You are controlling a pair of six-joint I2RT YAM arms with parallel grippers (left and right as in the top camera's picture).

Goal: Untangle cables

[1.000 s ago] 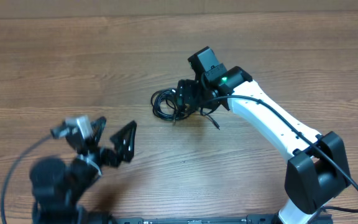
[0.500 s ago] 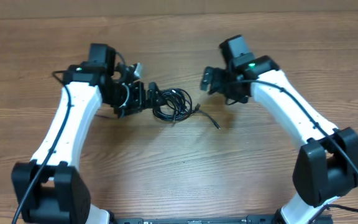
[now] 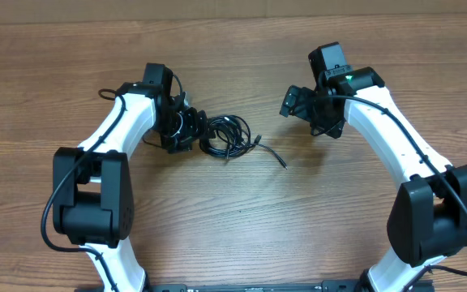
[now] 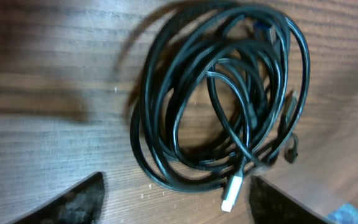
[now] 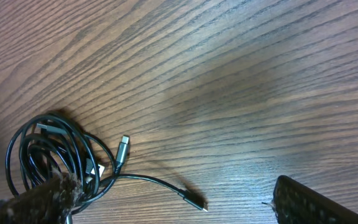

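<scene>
The cables lie as one coiled bundle on the wooden table, and I place everything else by that bundle. One strand trails from its right side across the wood and ends in a small plug. A white-tipped plug sticks out at the bundle's edge nearest my left fingers.

My left gripper sits just left of the bundle, at its rim, jaws spread wide. In the left wrist view the fingertips stand in the two lower corners, with the coil ahead of them, not between them. I cannot tell whether a finger touches the outer loop.

My right gripper is right of the bundle and farther from my base, well apart from it, also spread open. One of its fingers partly covers the coil in the right wrist view.
</scene>
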